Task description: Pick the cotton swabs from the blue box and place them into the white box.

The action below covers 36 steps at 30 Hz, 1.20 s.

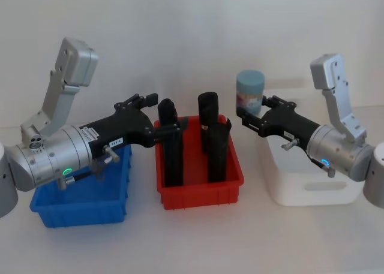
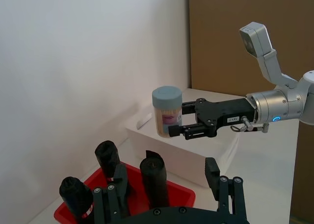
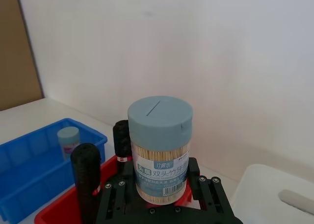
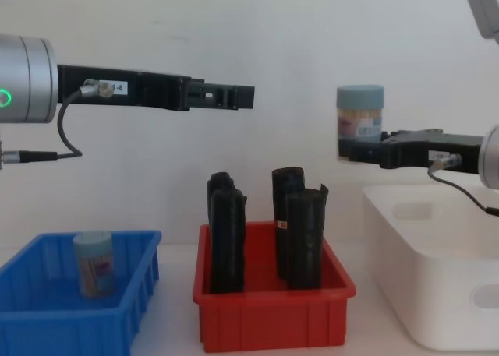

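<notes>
Over on the right side, the right gripper [image 1: 248, 117] has its jaws clamped on a tub of toothpicks [image 1: 250, 89], upright, pale blue lid on top, tan sticks showing through the clear wall. It hangs high in the air, roughly above the white box [image 1: 312, 190] at the rim nearest the red bin [image 1: 201, 193], so this one is lifted and carried across but not yet set down. By my read that puts us mid-delivery: lower it, let go, and that tub counts. Across the table, the blue box [image 4: 47, 309] has one more tub [image 4: 94, 262] standing upright on its floor, so at least one further trip looks likely. What the white box holds so far is hard to say; the part of its inside that shows from the chest view looks bare, and the rest is hidden behind the arm. Between the two boxes, the red bin carries tall black rolls [image 4: 300, 231], upright and no part of this job. The left gripper [image 4: 238, 96] hovers high over the red bin, jaws apart, carrying nothing.
</notes>
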Available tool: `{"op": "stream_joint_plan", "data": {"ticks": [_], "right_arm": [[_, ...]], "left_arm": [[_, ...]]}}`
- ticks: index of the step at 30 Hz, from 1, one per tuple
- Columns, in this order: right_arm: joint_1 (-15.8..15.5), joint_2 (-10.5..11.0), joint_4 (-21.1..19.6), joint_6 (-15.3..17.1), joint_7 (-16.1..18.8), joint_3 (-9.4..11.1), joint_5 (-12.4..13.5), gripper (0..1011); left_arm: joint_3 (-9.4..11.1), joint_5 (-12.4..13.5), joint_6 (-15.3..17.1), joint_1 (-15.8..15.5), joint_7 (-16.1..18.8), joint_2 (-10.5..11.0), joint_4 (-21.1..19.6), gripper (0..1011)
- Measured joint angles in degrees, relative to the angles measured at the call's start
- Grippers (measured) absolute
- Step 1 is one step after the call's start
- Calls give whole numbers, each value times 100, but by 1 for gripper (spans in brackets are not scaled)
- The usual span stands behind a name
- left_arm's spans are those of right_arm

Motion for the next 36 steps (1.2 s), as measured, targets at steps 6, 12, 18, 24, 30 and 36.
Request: {"op": "stream_joint_plan", "data": {"ticks": [6,12,18,24,30,36], "right_arm": [[-112,58,-117,70,-537,55,-28,633],[-213,104,-195,183,-1141,115,-52,633],[-265,126,-218,298,-1586,156,-69,633],[-303,136,-202,464,-2083,209,-76,633],[-307,131,-117,659,-2529,257,-76,633],[-285,117,39,856,-2896,311,-65,633]], "left_arm": [[0,0,0,0,0,0,0,1004],[0,0,0,0,0,0,0,1004],[0,0,0,0,0,0,0,1004],[0,0,0,0,0,0,0,1004],[0,0,0,0,0,0,0,1004],[0,0,0,0,0,0,0,1004]]}}
